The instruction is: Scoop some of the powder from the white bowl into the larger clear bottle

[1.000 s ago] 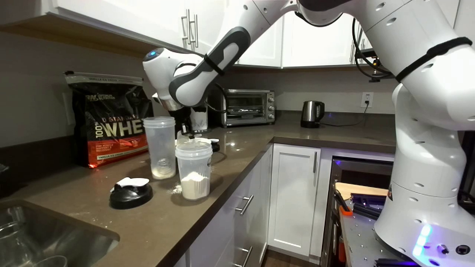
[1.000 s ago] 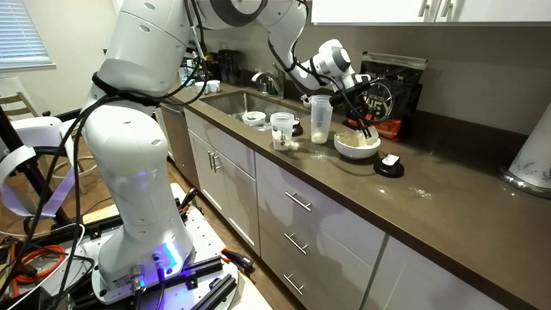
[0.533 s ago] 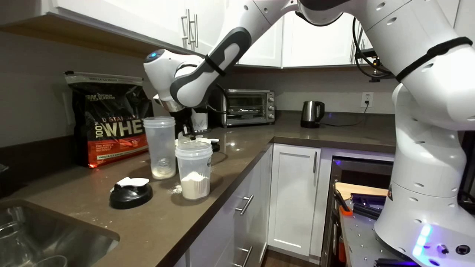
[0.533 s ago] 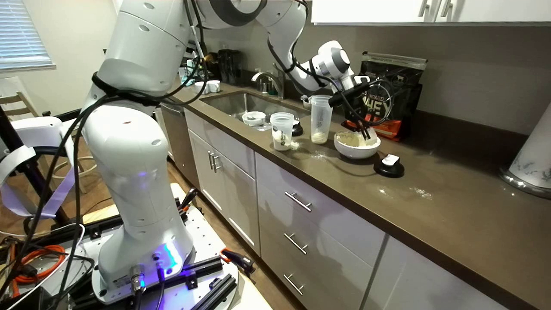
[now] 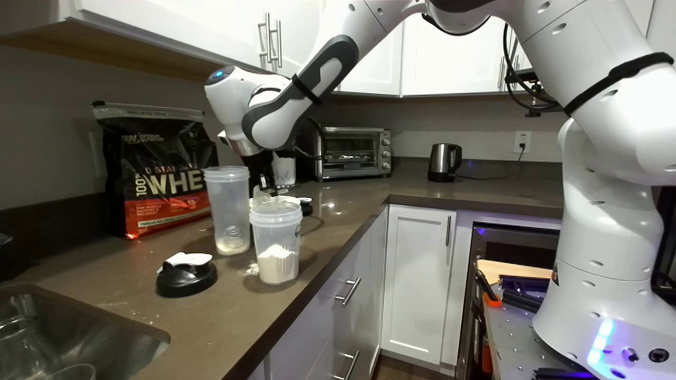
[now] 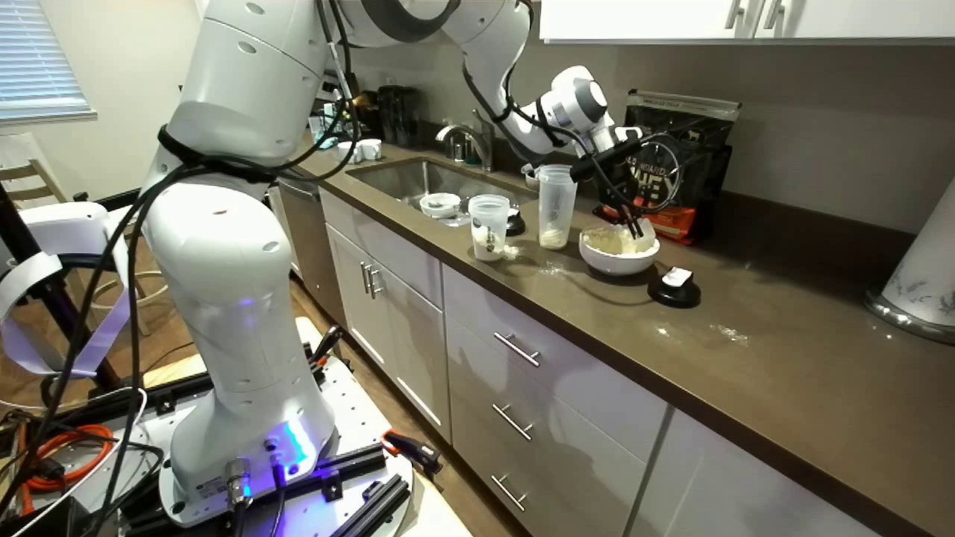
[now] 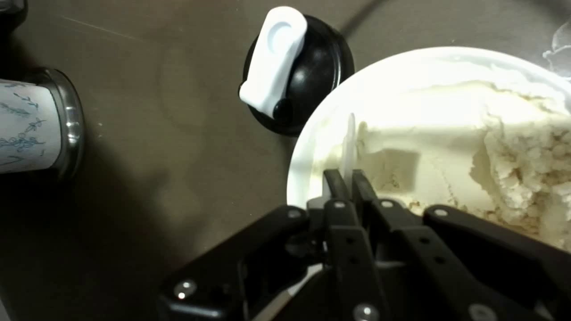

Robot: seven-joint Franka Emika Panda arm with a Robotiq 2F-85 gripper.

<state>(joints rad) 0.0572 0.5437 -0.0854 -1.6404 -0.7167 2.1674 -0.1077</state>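
Observation:
The white bowl (image 6: 618,262) stands on the counter, its rim (image 7: 298,178) close under my gripper in the wrist view. Clumped off-white powder (image 7: 531,165) fills the right part of the bowl, with a smoother layer towards the fingers. My gripper (image 7: 348,179) is shut on a thin translucent scoop (image 7: 350,138), seen edge-on and reaching down into the bowl's left side. In an exterior view the scoop (image 6: 644,233) shows inside the far rim. The larger clear bottle (image 5: 227,203) stands upright and uncapped beside the bowl, with a little powder at its bottom.
A shorter clear tub (image 5: 275,237), partly filled with powder, stands near the counter's front edge. Black lids (image 5: 186,277) (image 7: 314,82) lie on both sides. The black whey bag (image 5: 158,169) leans at the wall. A sink (image 6: 433,183) and paper roll (image 6: 925,276) are farther off.
My gripper has dipped slightly into the bowl and risen slightly again, still with the scoop. The bowl, bottle and tub have not moved.

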